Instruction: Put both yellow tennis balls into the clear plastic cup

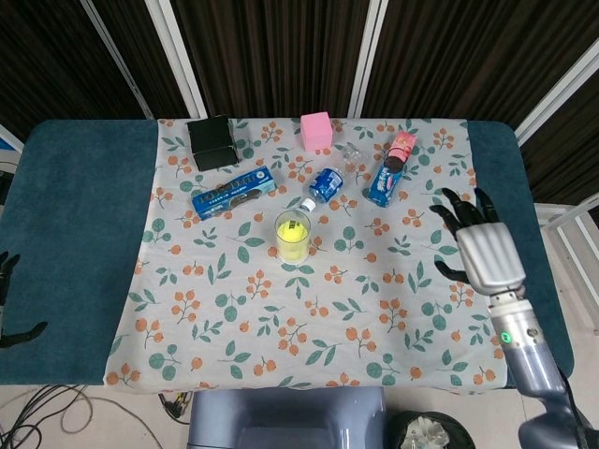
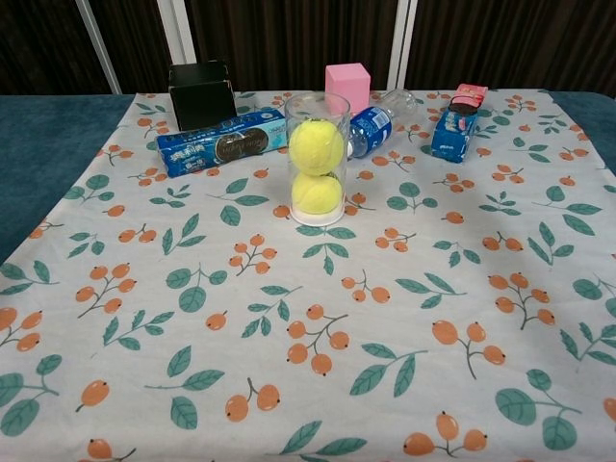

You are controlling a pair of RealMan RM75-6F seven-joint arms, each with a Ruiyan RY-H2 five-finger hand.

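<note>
The clear plastic cup (image 1: 292, 236) is standing near the table's (image 1: 75, 215) middle, showing yellow tennis balls (image 1: 293, 240) inside. The right hand (image 1: 482, 248) is hovering by the right edge, fingers (image 1: 458, 210) spread, holding nothing. The left hand's dark fingertips are peeking in at the left edge.

The right robot hand (image 1: 482, 245) has a ribbed silver-grey back and black fingers (image 1: 451, 208) — below it, a glossy blue-grey forearm (image 1: 526, 354) with a small green light. Dark fingertips of the left robot hand (image 1: 7, 271) barely show.

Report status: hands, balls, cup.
Right hand open, off to the side. Left hand barely in view. Both tennis balls stacked inside cup. Nothing in the way.
</note>
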